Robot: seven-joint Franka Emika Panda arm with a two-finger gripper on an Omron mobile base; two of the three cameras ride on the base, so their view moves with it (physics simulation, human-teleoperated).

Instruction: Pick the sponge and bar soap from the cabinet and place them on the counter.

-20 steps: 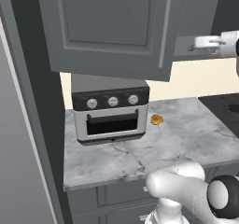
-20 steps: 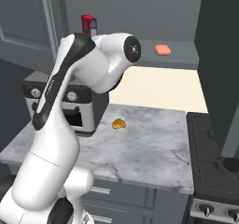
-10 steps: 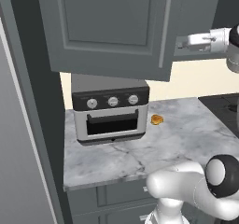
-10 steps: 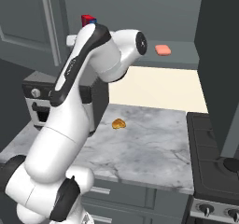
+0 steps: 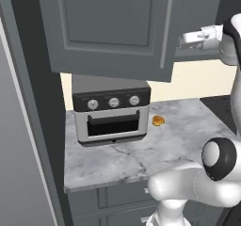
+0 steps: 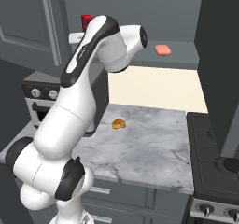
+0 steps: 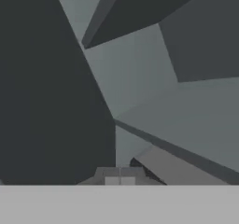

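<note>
The salmon-pink bar soap (image 6: 162, 49) lies on the grey shelf (image 6: 186, 59) of the open dark cabinet (image 5: 113, 27), right of my arm. The sponge is hidden. My gripper (image 5: 184, 38) reaches at shelf height behind the edge of the open door, well left of the soap. In the hand view its two tips (image 7: 120, 175) stand pressed together, shut, with nothing seen between them, facing bare grey cabinet walls. The marble counter (image 6: 149, 143) lies below.
A red box (image 6: 87, 21) stands on the shelf behind my arm. A silver toaster oven (image 5: 111, 110) sits on the counter's left, an orange-yellow lump (image 5: 158, 120) beside it. A stove (image 6: 217, 171) borders the counter at right. The door's bar handle (image 5: 164, 32) hangs near my hand.
My arm has swung up and leftward, bringing the hand closer to the open door's edge. It now covers most of the red box in the right base view.
</note>
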